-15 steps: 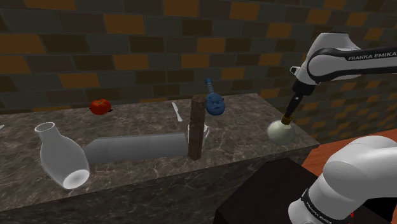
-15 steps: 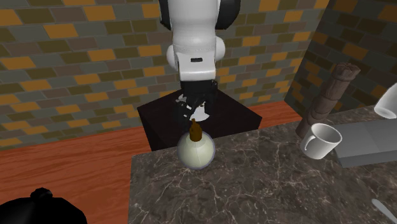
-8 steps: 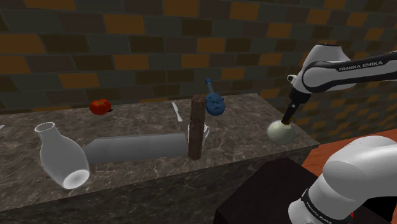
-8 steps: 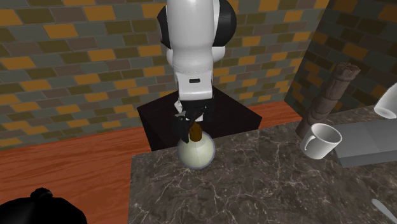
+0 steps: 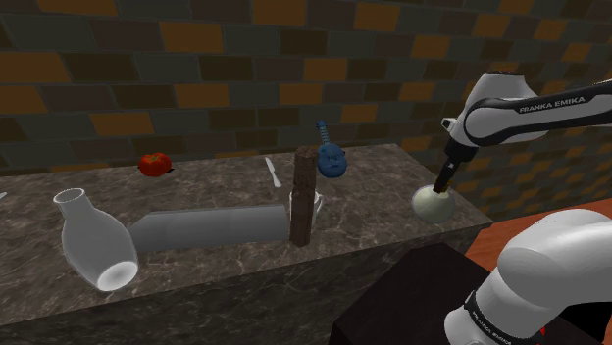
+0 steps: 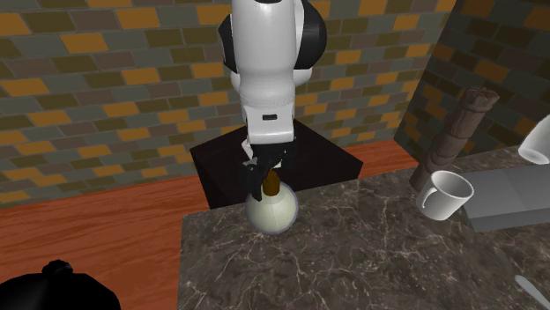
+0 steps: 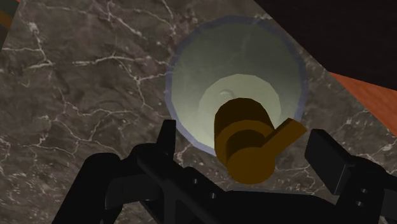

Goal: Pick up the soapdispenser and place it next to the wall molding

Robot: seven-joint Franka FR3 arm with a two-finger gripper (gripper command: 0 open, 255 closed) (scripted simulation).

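Over the last second my pincer (image 6: 264,176) comes down from just above the soap dispenser (image 6: 271,210) to sit around its brown pump top. In the last half of that second it barely shifts, so I judge the descent is finished. In the wrist view the two black fingers (image 7: 327,162) stand apart on either side of the pump with a gap on each side, so the pincer is open and holds nothing. The dispenser itself has not moved: it stands upright on the tabletop (image 5: 216,186), at the corner nearest the stand. So the reach is done and the squeeze comes next, then a lift and a carry to the brown post (image 5: 304,196), which I take for the wall molding; it stands well apart from here, a white mug (image 6: 445,194) just beside it
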